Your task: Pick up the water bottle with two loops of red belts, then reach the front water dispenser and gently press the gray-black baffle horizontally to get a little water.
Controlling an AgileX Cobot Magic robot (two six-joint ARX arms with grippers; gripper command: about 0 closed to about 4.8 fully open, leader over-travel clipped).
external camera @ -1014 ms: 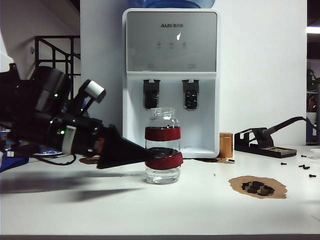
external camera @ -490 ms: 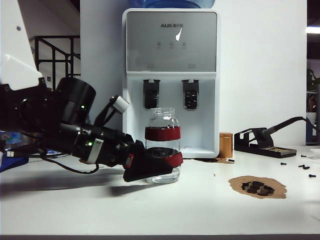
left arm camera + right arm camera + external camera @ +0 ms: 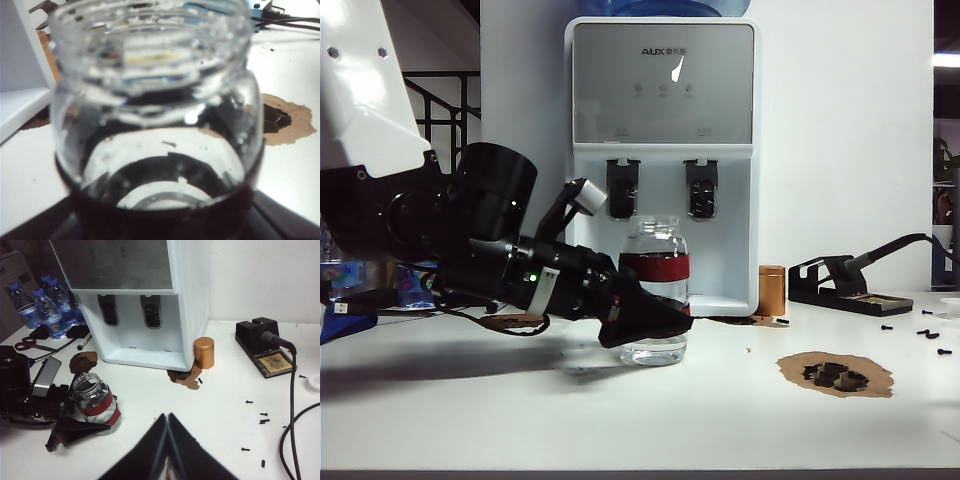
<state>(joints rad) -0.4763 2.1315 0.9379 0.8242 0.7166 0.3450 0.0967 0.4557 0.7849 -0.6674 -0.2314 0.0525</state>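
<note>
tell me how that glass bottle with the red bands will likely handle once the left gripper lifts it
The water bottle looks like rigid clear glass, so it probably won't flex but could crack if knocked. The left gripper sits at the lower red band, which likely helps against slipping. It looks nearly empty, so probably light, yet tall enough to tip.

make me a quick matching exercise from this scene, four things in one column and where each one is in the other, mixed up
Things:
1. water bottle
2. gold cap
3. soldering iron stand
4. blue-capped plastic bottles

Places:
A. at the dispenser's right front corner
B. to the left of the water dispenser
C. far right, near the wall
D. between the jaws of the left gripper, in front of the dispenser

The right gripper hangs shut above the table, away from all four.

Pairs: 1-D, 2-A, 3-C, 4-B
</note>
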